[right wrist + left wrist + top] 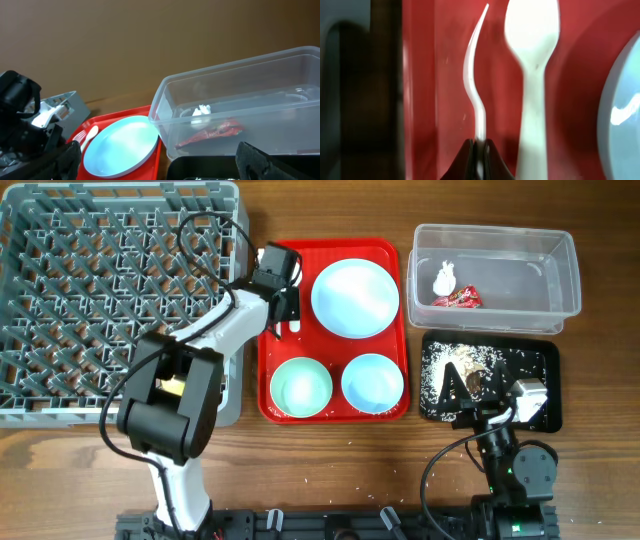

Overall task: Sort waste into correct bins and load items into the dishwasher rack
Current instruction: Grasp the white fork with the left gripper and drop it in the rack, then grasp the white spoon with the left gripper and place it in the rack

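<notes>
A: What worries you, starting with the big stuff?
B: The dishwasher rack (120, 190). It sits just left of the red tray (268, 370), and I'd guess a thin utensil laid flat could slip between the pegs or through the grid. Then there's the tray's raised rim, which a low carry toward the rack could catch on. The clear tub (500, 235) and black tray (545, 410) sit on the far side, out of that path.
A: The plate (355, 298) and bowls?
B: The plate, the pale green bowl (301, 387) and the pale blue bowl (372, 382) lie on the red tray, apart from the left gripper (287, 308), so there's little risk. The spoon (532, 55) is closer. It lies just beside the fork (472, 75) and could get dragged along.
A: How is the fork held?
B: The jaws are pinched together on it, by the tray's left edge. It shows edge-on, so I can't tell which part of it they have. So narrow a hold could let it pivot or drop, I think.
A: The right side?
B: The right gripper (470, 390) hangs over the black tray with its fingers spread, gripping nothing. The red wrapper (457, 299) and napkin (445, 277) lie in the tub, apart from it, and the rice scraps (440, 380) lie just below it
</notes>
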Robot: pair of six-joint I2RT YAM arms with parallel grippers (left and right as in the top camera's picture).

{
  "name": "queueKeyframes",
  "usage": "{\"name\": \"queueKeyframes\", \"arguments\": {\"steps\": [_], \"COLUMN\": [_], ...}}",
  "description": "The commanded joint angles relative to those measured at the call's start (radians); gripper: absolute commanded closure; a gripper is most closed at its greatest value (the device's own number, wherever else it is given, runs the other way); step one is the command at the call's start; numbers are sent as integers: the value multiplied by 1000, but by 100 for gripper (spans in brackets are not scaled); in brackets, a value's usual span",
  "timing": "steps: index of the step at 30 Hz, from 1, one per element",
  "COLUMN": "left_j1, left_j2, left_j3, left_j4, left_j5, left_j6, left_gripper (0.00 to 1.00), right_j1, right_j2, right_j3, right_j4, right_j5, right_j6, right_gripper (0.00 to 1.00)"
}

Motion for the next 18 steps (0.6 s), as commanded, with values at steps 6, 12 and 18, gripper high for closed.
{"name": "queueKeyframes", "arguments": {"steps": [6,12,18], "left_j1": [51,200,255], "left_j2": [-288,-465,-319], "left_j3": [33,32,30], "left_j4": [-241,-318,-332], "left_j5": [20,19,29], "left_j6": [-4,217,254], "left_gripper": [96,96,78], "right_j1": [-3,-3,-3], "right_j2": [-11,-11,-11], "right_j3": [-2,-2,-2], "right_j4": [8,8,8], "right_j5": [-12,-12,-12], "right_j6": [10,10,10], "right_gripper": [0,0,0]}}
